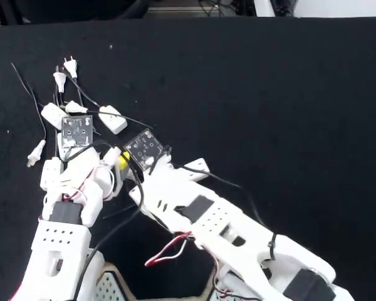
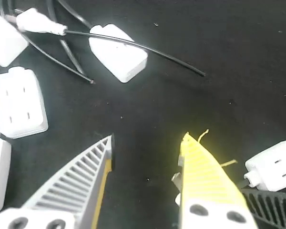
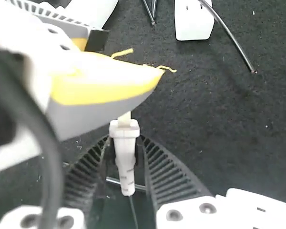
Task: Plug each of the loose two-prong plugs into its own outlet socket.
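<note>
The right gripper is clamped on a white two-prong plug. Its black ribbed fingers press the plug's body from both sides, and the plug's pronged end reaches out past the fingertips. Close in front crosses the yellow finger of the left gripper, whose jaws stand wide apart with nothing between them, low over the black table. Beyond the left gripper lies a white outlet socket with a thin black cable running across it, and a second outlet socket lies face up nearby. Toward the table's left side lies a loose plug, and two others, a nearer plug and a farther plug, lie closer to the far edge.
</note>
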{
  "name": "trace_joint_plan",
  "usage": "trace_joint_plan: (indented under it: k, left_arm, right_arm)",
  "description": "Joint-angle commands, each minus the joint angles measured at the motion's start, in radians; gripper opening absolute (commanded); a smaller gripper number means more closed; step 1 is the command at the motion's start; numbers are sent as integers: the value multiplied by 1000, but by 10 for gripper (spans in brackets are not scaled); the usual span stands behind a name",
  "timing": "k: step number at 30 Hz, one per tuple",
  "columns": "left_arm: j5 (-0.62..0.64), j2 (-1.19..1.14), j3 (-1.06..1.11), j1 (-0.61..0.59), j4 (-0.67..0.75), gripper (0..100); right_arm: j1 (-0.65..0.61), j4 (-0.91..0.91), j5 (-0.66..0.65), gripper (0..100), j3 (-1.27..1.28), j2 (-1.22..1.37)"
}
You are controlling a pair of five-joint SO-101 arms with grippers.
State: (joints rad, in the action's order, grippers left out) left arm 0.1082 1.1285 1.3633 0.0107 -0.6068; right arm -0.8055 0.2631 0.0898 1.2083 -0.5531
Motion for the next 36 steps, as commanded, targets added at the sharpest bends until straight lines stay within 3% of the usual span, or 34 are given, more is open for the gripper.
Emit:
trace_joint_plan:
  k: [1, 21, 36]
  left_arm:
    - [-9, 12, -13, 25, 12, 234]
    - [-11, 6, -13, 24, 12, 234]
    - [-11, 6, -13, 24, 12, 234]
  right_arm:
    - [-17, -20, 5, 11, -10, -65]
    - [-15, 37, -60, 11, 156, -463]
    - [-15, -5, -60, 10, 176, -495]
